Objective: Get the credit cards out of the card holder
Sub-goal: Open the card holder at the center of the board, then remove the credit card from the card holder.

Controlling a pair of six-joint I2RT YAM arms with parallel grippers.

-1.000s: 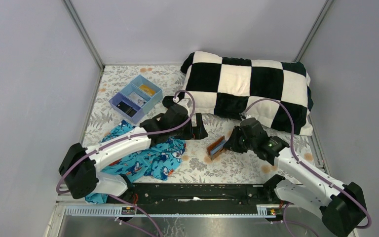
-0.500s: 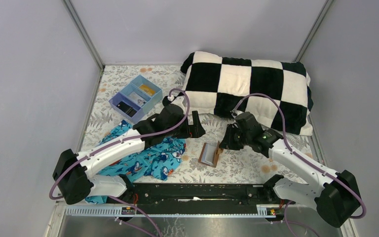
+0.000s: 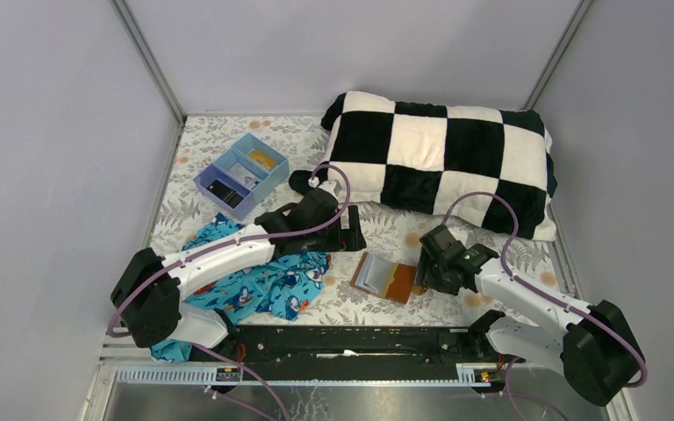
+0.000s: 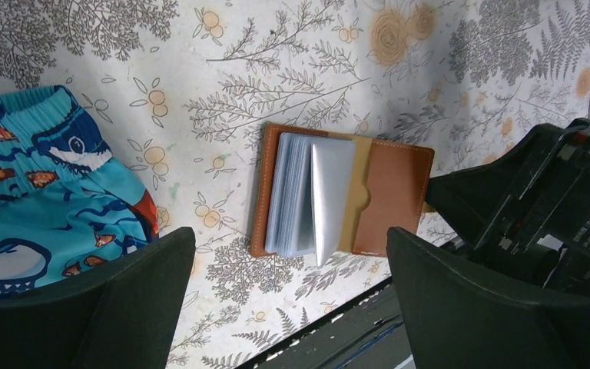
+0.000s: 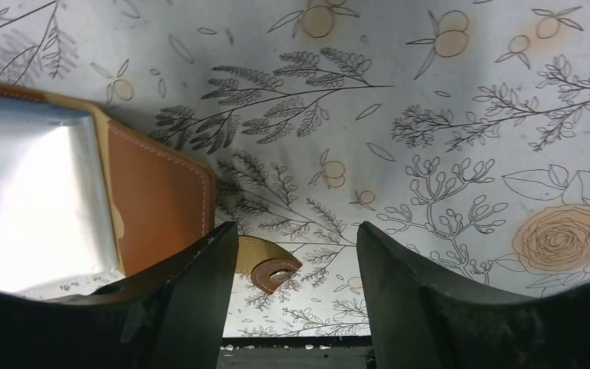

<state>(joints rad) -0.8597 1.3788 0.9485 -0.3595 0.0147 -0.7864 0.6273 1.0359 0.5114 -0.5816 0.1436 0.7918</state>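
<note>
Floral cloth (image 3: 228, 140) carries the brown leather card holder (image 3: 386, 277), splayed flat, glossy grey sleeves (image 4: 307, 196) fanned; left gripper (image 4: 288, 261) and right gripper (image 5: 292, 254) gape empty.

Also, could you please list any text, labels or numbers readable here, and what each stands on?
White print on the right arm's black housing: too blurred to read.
Items in the blue tray: too small to read.
The card holder shows no print.
</note>
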